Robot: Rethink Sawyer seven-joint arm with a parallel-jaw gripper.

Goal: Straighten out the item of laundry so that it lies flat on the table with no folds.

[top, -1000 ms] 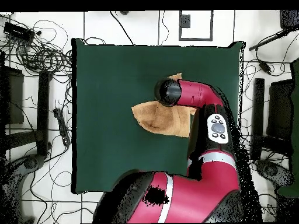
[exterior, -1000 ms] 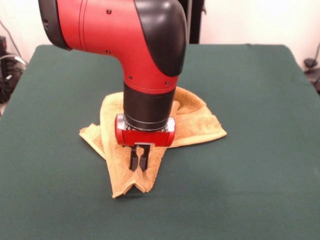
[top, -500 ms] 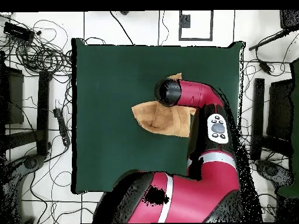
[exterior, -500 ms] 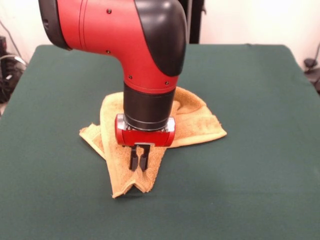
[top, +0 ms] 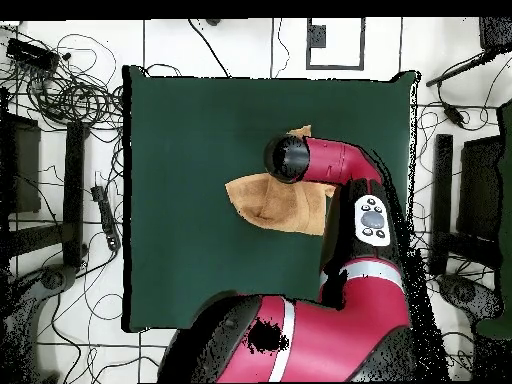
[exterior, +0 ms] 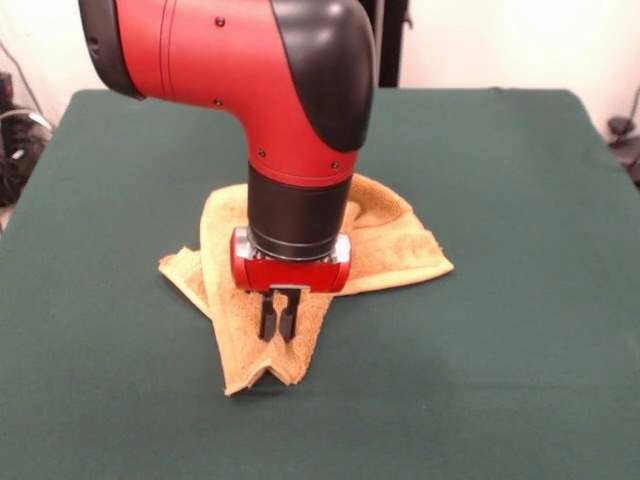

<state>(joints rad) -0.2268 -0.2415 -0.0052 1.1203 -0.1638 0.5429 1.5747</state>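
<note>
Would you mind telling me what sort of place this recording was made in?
Most likely a robotics lab: a green-covered table with a red arm over a crumpled yellow towel, loose cables across the pale floor, and stands around the table.

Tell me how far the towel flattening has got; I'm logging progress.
Done: nothing yet; the towel lies crumpled and folded on the table. In hand: the claw, nearly shut, points down over the towel's near flap; whether it grips cloth is unclear. Left: spreading every fold flat.

Yellow-orange towel [exterior: 385, 240]; dark green table [exterior: 520, 300] (plain); red-and-black arm [exterior: 290, 110]
</note>
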